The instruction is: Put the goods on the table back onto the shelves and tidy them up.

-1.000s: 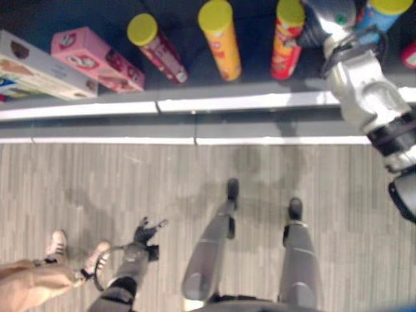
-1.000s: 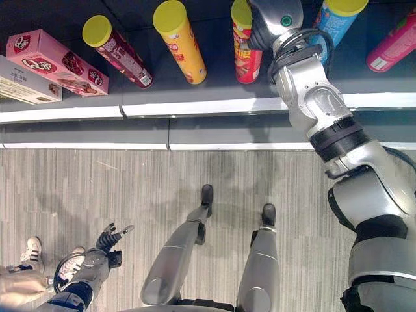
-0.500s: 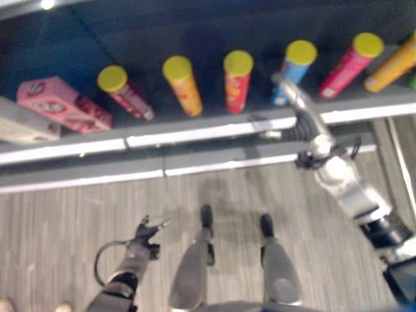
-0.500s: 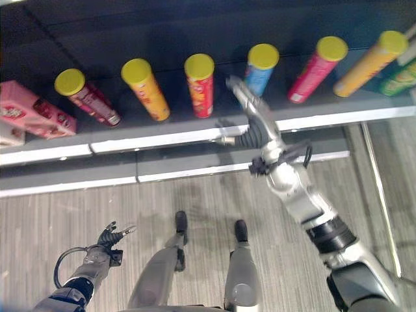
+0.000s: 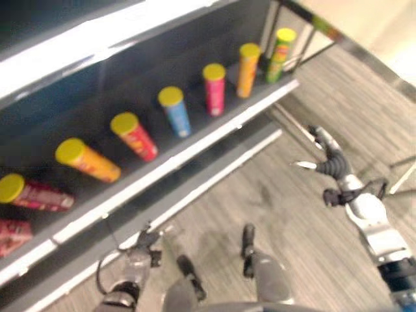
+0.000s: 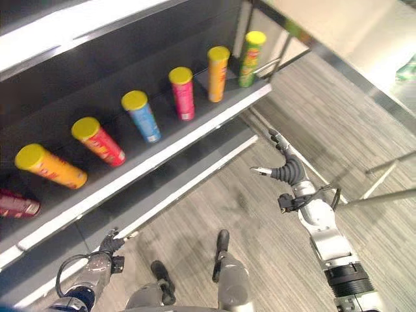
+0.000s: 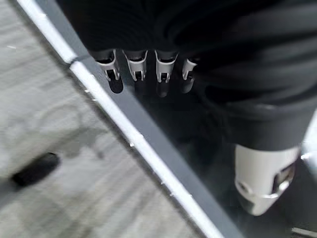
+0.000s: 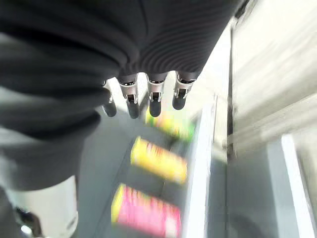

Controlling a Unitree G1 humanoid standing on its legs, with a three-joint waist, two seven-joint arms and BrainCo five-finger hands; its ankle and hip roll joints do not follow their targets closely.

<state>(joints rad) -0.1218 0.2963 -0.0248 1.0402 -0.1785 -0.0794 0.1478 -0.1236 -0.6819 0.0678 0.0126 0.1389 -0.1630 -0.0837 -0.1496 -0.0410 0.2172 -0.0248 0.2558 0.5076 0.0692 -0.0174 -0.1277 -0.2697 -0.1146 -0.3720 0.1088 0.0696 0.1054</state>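
Both hands empty, so next step likely fetching more goods: turn clear of dark grey shelf (image 6: 195,140) edge before reaching. Right hand (image 6: 281,162) raised over wood-grain floor (image 6: 273,221), fingers spread, holding nothing. Left hand (image 6: 110,244) low beside shelf base, fingers relaxed. Yellow-lidded snack tubes (image 6: 181,93) upright in row on shelf.

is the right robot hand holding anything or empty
Empty and open. The right robot hand hangs over the floor in front of the shelf with fingers spread, thumb out, nothing between them; the cans stand apart on the shelf.
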